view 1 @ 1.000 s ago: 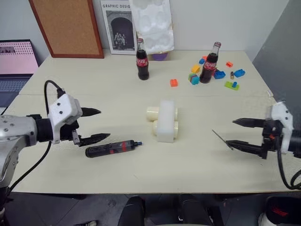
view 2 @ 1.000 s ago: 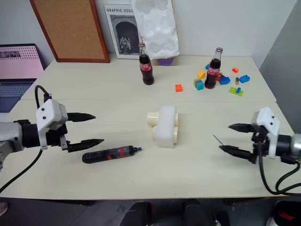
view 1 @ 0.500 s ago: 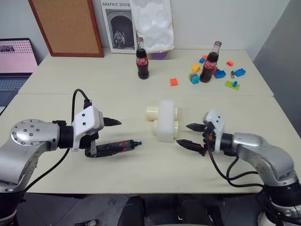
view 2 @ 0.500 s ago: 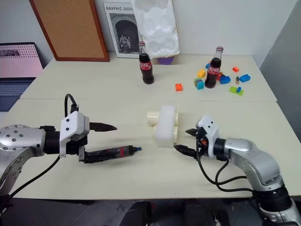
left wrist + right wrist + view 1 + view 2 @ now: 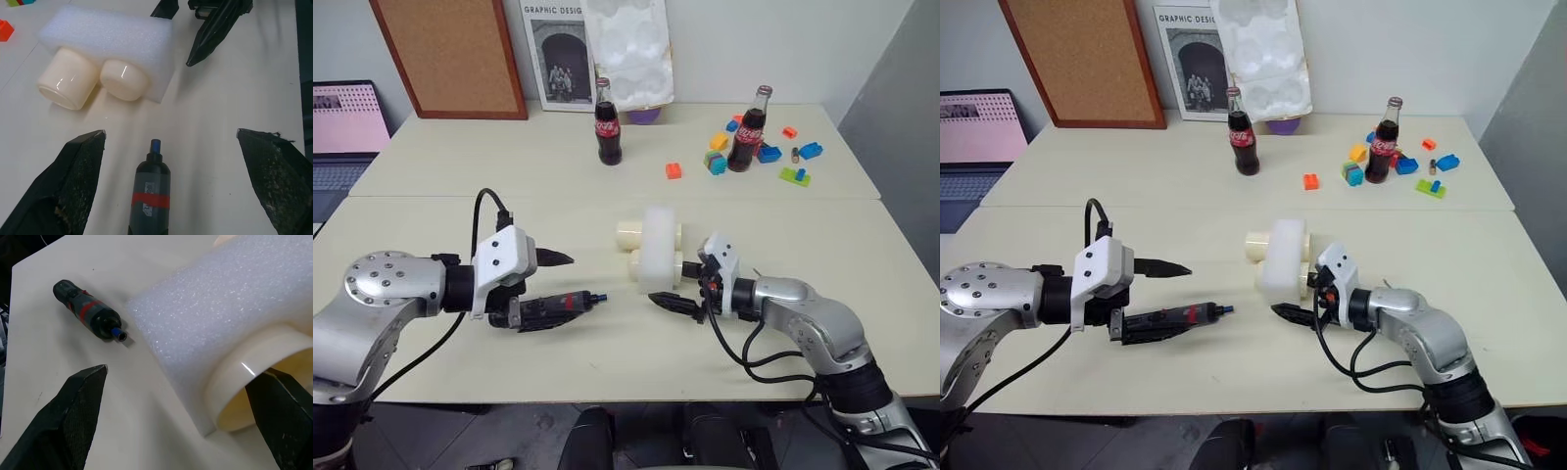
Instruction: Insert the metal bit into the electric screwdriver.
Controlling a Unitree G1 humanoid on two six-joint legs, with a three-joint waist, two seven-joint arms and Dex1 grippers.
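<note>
Screwdriver (image 5: 150, 193) rear cut off by wrist pic edge; laptop (image 5: 342, 137) off worktop's far left corner cropped; poster (image 5: 555, 54) top cropped.

The slim black pen-shaped electric screwdriver (image 5: 551, 306) with a red band lies flat on the table, blue nose toward the white foam block.

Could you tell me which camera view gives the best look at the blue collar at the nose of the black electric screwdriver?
The left wrist view: the black electric screwdriver lies between the open left gripper fingers, its blue collar near and unobstructed. The right wrist view shows the collar at an angle, farther off. Both eye views show it as a tiny blue tip.
</note>
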